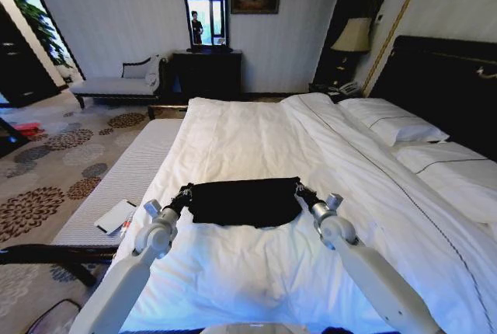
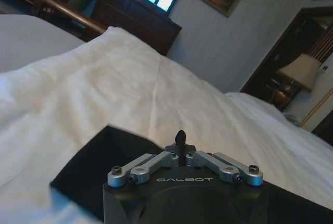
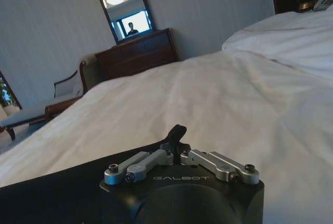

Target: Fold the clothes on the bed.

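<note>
head view looks down the bed (image 1: 256,140); wrist views skim low, sharing its duvet.

Pale walls, dark dresser (image 1: 206,72) under mirror (image 1: 205,9), floral carpet (image 1: 54,155), chaise (image 1: 116,83).

bed (image 1: 256,272): large, covered by a white duvet (image 1: 248,140), dark headboard (image 1: 443,78) on the robot's right. two white pillows (image 1: 419,147) lie against the headboard side. a black t-shirt (image 1: 245,200) is held up over the duvet near the robot's edge, folded into a broad band running across. duvet shows soft creases around the garment. both grippers hold the band's ends.
</note>
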Robot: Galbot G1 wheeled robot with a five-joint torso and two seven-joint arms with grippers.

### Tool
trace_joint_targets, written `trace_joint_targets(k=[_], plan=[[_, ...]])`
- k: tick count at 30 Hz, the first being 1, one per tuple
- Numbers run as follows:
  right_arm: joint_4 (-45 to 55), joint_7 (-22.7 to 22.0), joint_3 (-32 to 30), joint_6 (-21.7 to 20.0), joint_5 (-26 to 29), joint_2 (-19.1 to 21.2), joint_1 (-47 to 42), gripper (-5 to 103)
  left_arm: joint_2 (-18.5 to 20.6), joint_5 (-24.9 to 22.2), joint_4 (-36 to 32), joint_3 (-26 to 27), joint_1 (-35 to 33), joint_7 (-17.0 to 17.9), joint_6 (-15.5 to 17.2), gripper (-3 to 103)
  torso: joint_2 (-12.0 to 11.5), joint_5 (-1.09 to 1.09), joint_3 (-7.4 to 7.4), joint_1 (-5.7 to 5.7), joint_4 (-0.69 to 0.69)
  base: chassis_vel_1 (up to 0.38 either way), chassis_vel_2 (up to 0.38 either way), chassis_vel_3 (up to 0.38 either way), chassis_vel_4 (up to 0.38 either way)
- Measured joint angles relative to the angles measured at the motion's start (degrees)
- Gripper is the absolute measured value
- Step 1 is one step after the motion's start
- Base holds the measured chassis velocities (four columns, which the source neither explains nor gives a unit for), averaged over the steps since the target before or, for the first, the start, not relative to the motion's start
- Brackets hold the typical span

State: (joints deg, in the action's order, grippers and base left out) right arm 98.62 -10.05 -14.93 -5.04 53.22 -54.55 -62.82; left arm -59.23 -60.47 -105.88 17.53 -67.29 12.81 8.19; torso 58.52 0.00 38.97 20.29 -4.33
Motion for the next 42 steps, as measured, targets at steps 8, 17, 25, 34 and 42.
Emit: trace_joint_targets(k=[8, 17, 25, 34, 42], plan=[[-0.37, 0.53, -0.91, 0.81, -3.0, -1.71, -4.59, 1, -0.39, 3.16, -0.29, 0.19, -5.23, -1.03, -0.4, 1, 0.0, 0.0, 0.01, 0.01, 0.01, 0.0, 0.0, 0.0, 0.0], [3.92, 0.53, -3.32, 0.66, -4.38, -1.37, -11.15, 16, -0.28, 6.66, -4.02, 0.59, -10.8, -1.54, 0.58, 18, 0.0, 0.01, 0.01, 0.0, -0.01, 0.0, 0.0, 0.0, 0.0], [12.24, -0.95, -10.4, -0.53, -4.15, -0.3, -18.54, 43, -0.32, 9.09, -8.68, 6.17, -16.04, -2.51, 0.36, 45, 0.0, 0.01, 0.01, 0.01, -0.03, 0.0, 0.0, 0.0, 0.0], [11.63, -2.63, -7.44, -2.91, -0.35, 5.73, -7.75, 76, 0.34, 5.97, -15.71, 13.79, -20.8, -1.8, 0.74, 72, 0.0, 0.01, 0.01, 0.0, 0.06, 0.0, 0.0, 0.0, 0.0], [-5.79, 3.31, 7.99, -0.34, -6.63, 10.45, 11.12, 100, 5.17, 13.28, -18.22, 13.78, -24.39, -4.88, 1.23, 100, -0.02, 0.01, 0.02, 0.02, 0.04, 0.0, 0.0, 0.0, 0.0]])
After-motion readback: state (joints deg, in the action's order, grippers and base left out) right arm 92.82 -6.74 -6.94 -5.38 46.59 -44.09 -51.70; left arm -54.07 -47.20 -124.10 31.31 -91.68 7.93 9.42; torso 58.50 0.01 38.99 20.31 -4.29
